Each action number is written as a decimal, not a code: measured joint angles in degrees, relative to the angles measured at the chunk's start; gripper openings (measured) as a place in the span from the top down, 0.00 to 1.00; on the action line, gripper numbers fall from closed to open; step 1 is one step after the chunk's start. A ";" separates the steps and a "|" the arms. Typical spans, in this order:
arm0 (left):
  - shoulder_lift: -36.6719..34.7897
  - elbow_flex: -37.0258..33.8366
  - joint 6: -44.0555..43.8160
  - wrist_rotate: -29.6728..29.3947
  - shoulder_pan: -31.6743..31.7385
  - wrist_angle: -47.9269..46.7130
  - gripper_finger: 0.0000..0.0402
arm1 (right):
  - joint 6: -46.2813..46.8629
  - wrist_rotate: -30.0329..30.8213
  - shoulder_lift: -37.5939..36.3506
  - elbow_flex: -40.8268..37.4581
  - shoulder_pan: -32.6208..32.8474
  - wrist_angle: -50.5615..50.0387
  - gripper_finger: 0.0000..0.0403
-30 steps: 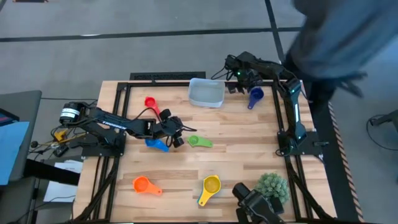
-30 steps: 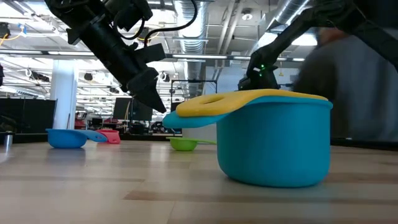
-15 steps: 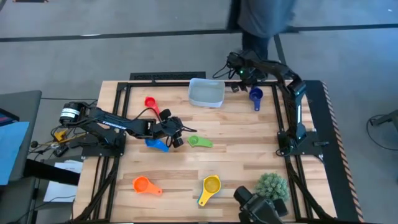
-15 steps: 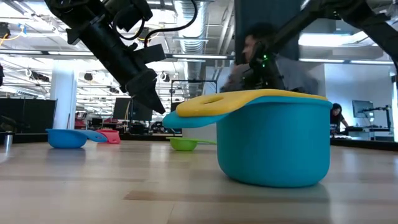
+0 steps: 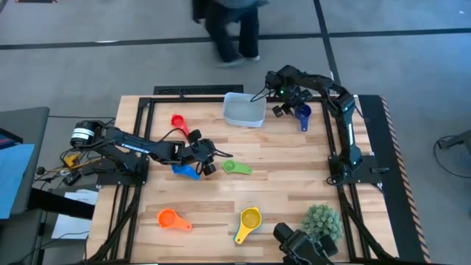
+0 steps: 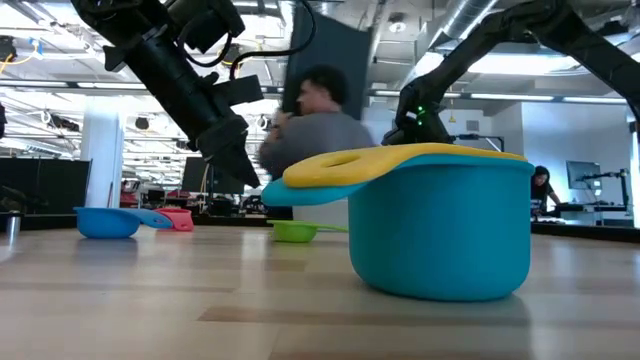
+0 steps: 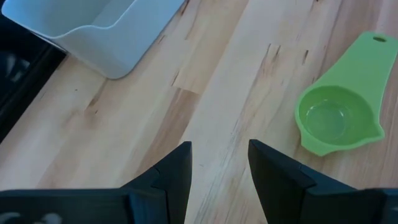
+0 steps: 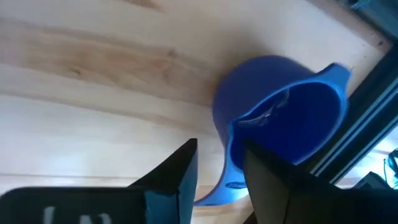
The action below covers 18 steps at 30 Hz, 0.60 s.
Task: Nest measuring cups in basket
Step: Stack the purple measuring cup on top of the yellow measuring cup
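Behind teal cup, person, also seen overhead

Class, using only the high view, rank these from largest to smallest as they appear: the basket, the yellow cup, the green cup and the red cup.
1. Basket
2. Yellow cup
3. Green cup and red cup: these two look too alike to rank.

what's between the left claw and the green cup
Nothing: the left wrist view shows only bare wooden table between the left claw and the green cup. The high view agrees, with the cup just beside the claw.
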 joint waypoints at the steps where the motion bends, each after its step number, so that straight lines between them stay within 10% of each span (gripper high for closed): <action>1: 0.00 0.00 0.00 -0.02 0.00 0.01 0.63 | 0.05 0.01 0.00 0.00 -0.17 0.12 0.66; 18: 0.00 0.00 1.05 -0.12 0.01 0.02 0.63 | 1.64 -0.14 0.02 0.00 -1.99 1.33 0.89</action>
